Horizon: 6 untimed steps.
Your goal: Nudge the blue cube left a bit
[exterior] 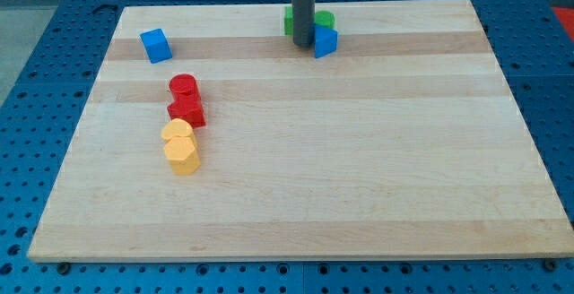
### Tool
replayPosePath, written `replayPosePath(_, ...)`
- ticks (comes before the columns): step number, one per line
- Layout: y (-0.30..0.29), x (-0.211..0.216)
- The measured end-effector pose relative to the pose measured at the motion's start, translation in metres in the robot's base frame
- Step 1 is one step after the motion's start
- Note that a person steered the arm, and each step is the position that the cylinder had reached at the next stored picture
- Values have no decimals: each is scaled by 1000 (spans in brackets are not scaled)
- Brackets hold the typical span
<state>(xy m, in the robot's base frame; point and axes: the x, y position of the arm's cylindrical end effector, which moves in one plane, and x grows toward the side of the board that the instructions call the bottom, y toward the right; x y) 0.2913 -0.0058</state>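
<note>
The blue cube [155,45] sits near the board's top left corner. My tip [302,47] rests on the board near the top centre, far to the right of the blue cube. A second blue block [326,41], wedge-like, touches the tip's right side. Two green blocks [323,20] stand just behind the rod, partly hidden by it.
A red cylinder [183,86] and a red block [187,110] stand together left of centre. Two yellow blocks [181,147] lie just below them. The wooden board [359,168] lies on a blue perforated table [54,25].
</note>
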Motion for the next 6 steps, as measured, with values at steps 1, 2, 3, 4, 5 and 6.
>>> replayPosePath(1, -83, 21)
replayPosePath(2, -134, 0)
replayPosePath(3, -185, -10)
replayPosePath(4, -212, -11)
replayPosePath(5, -230, -11)
replayPosePath(6, -235, -20)
